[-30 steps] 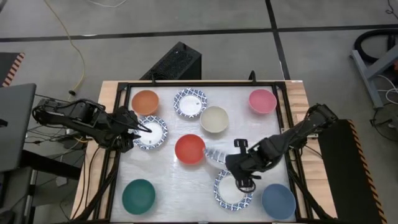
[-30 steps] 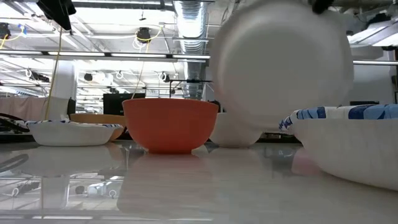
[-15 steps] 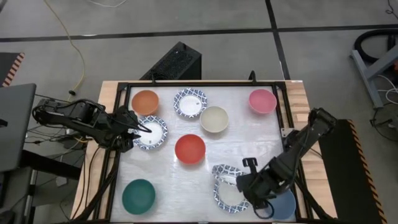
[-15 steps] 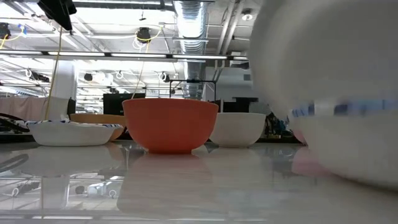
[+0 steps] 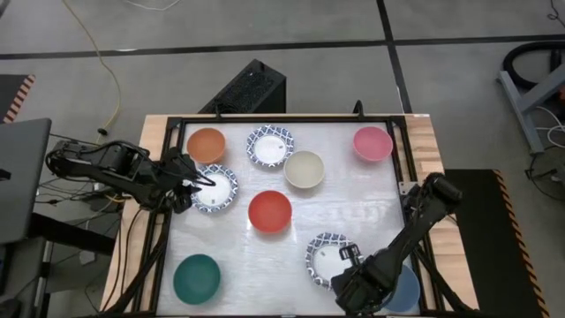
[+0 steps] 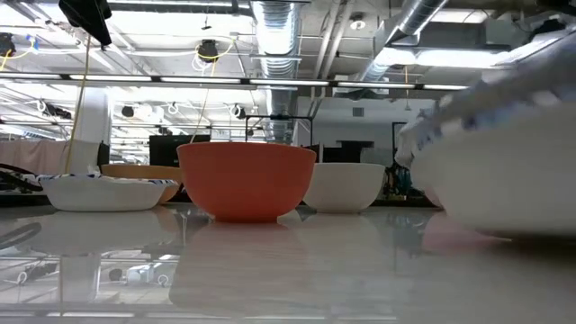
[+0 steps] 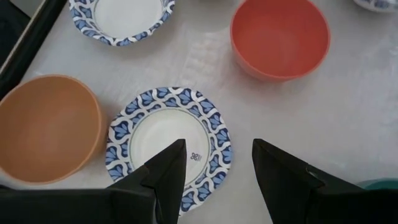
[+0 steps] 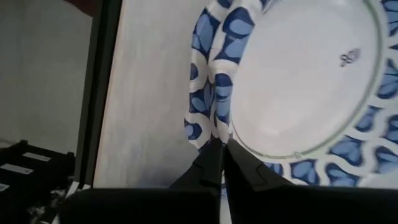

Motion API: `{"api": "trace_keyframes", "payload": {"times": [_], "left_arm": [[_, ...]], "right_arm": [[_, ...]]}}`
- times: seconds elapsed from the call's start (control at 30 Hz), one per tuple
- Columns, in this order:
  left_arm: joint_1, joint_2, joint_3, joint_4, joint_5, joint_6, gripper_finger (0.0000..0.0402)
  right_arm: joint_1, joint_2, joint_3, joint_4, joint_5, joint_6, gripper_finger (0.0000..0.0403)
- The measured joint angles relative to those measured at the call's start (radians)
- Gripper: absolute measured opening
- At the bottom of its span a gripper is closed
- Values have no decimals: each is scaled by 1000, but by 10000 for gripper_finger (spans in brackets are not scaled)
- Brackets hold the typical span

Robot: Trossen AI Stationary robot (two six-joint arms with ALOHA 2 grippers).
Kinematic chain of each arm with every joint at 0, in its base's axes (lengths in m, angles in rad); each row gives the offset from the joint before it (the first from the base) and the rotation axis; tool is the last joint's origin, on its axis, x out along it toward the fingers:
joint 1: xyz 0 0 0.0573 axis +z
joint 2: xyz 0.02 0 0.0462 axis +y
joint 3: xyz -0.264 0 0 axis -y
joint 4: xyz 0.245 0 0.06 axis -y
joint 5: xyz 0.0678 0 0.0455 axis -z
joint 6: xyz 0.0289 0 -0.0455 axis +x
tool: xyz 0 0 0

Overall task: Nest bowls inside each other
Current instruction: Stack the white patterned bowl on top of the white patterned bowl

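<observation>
1. Jaws of the right gripper (image 8: 219, 163) pinch the near-right rim of a blue-patterned bowl (image 5: 332, 258) nested in another at the near right of the table (image 5: 353, 199); left gripper (image 7: 217, 171) hovers, jaws spread, over a patterned bowl (image 7: 169, 142) at far left.
2. Risk: the rim grip is thin; an uneven let-go could leave the bowl tilted.
3. Right arm reaches low from the right edge, beside the blue bowl (image 5: 404, 291).

Bowls: orange (image 5: 207, 145), pink (image 5: 372, 143), cream (image 5: 304, 169), red (image 5: 269, 211), teal (image 5: 196, 277), and white with blue-patterned rims (image 5: 270, 146).
</observation>
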Motion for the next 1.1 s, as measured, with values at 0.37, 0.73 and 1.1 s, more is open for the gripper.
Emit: {"api": "trace_keyframes", "payload": {"times": [0.37,0.73,1.1], "left_arm": [[0,0,0,22,7,13,173],[0,30,-181,73,118,69,173],[-53,109,-382,219,209,71,174]], "right_arm": [[-11,-45,0,138,3,44,153],[-33,-100,0,49,118,251,227],[-44,-158,0,10,319,339,223]]}}
